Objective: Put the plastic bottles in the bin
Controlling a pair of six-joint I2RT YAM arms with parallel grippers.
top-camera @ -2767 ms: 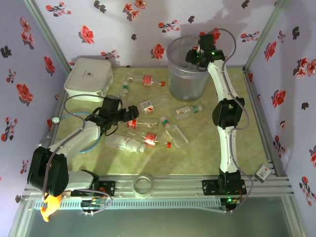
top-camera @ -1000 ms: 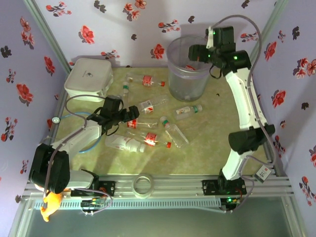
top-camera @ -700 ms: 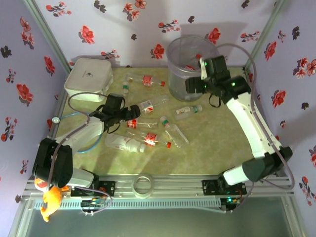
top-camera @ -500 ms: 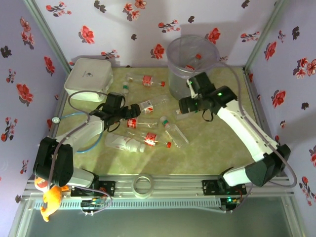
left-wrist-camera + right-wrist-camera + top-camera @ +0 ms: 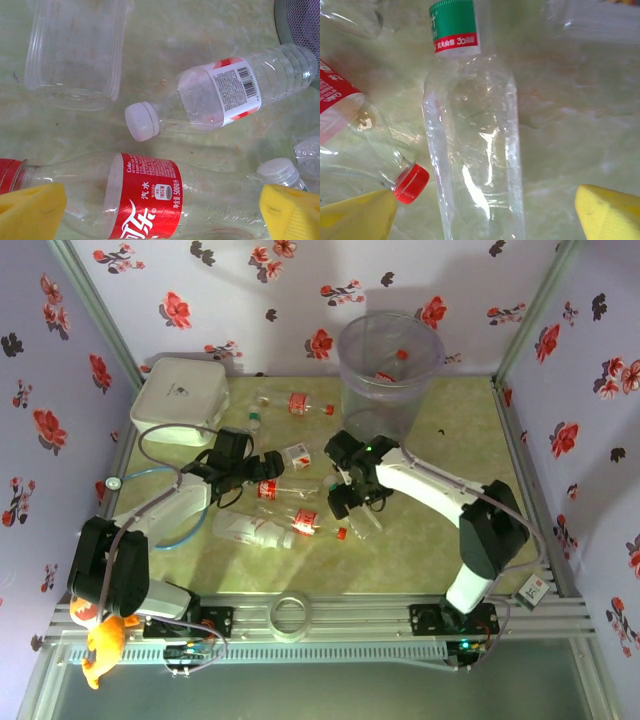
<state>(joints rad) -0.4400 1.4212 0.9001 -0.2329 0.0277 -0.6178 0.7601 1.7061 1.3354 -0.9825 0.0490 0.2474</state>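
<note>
Swung off the bin (image 5: 380,400) since a second ago, the right arm now sits low over the scattered bottles. Its right gripper (image 5: 481,212) is spread wide and empty, yellow pads (image 5: 607,210) flanking a flat-lying green-label bottle (image 5: 472,145). The left gripper (image 5: 160,212) is equally wide and empty, straddling a red-label bottle (image 5: 145,197). Best approach, I judge: descend straight, pinch mid-body, and keep the near pad off the neighbouring red-capped bottle (image 5: 370,145) so one lifts alone.

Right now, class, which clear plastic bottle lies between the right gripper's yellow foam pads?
The green-labelled clear bottle, centred between the pads; the red-capped red-labelled bottle lies off beside one pad.
</note>
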